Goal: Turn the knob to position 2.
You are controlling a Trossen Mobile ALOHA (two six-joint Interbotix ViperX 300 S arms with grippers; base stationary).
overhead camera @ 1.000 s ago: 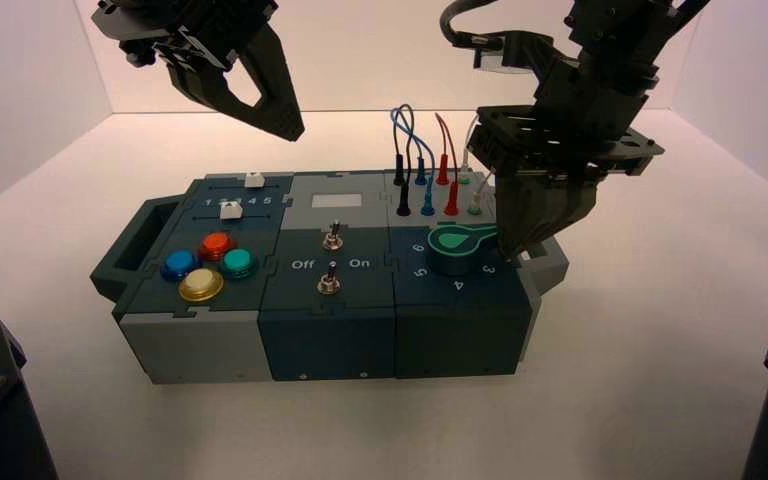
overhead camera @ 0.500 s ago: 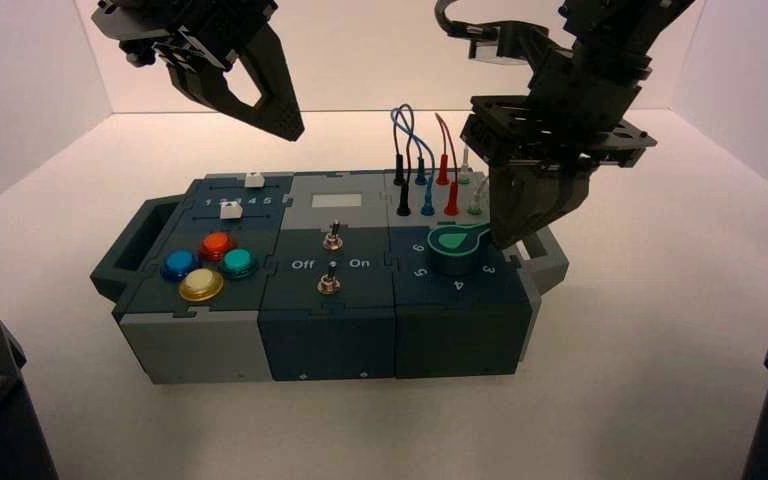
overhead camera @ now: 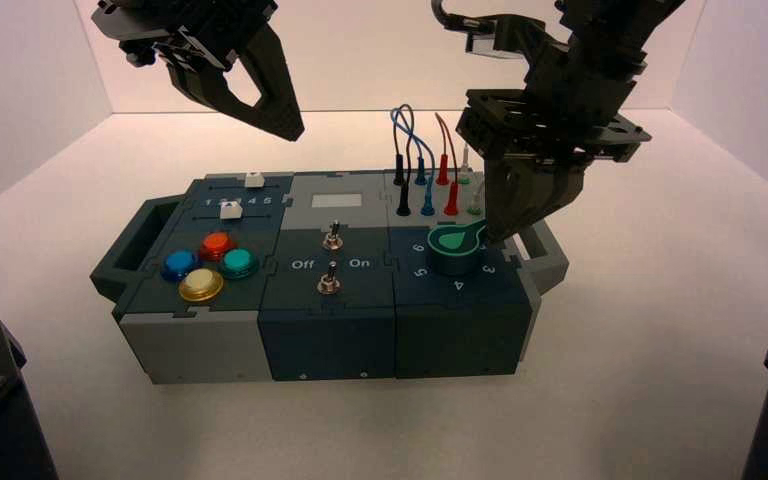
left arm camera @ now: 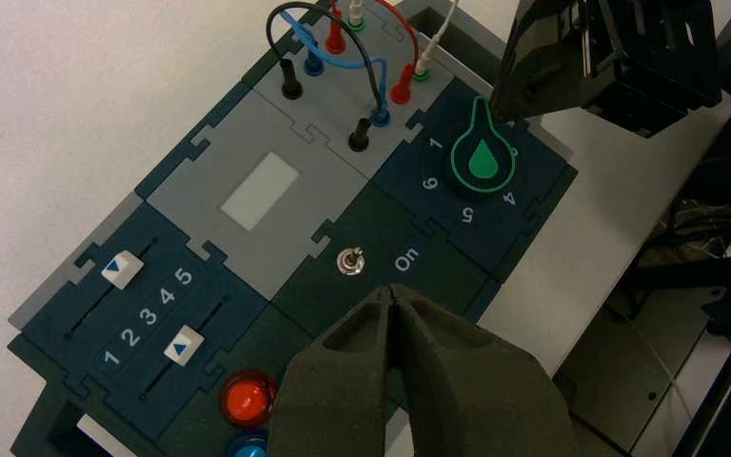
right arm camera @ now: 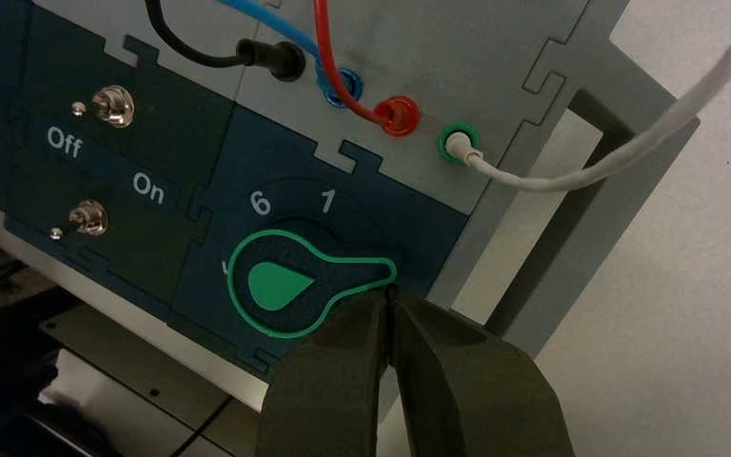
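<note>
The knob point(overhead camera: 450, 247) is a dark-green dial with a lighter green teardrop, on the right section of the box point(overhead camera: 210, 345). Its pointer arm point(right arm camera: 366, 271) reaches past the printed 1 toward the box's right end. The mark under its tip is hidden. My right gripper point(overhead camera: 501, 236) is shut, and its tips point(right arm camera: 387, 291) are against the end of the pointer arm. The left wrist view shows the knob point(left arm camera: 484, 158) with the right gripper's dark body over the pointer's end. My left gripper point(overhead camera: 286, 126) hangs shut, high above the box's left half.
Black, blue, red and white plugged wires point(overhead camera: 422, 170) stand just behind the knob. Two metal toggle switches point(overhead camera: 331, 258) with Off and On lettering sit mid-box. On the left are two white sliders point(left arm camera: 122, 269) and coloured dome buttons point(overhead camera: 207, 266). The handle point(overhead camera: 548, 250) juts out at the right end.
My right gripper has risen a little and shifted left and back, pushing the pointer's tip round. The knob's pointer has turned a little counter-clockwise. The left arm has not moved.
</note>
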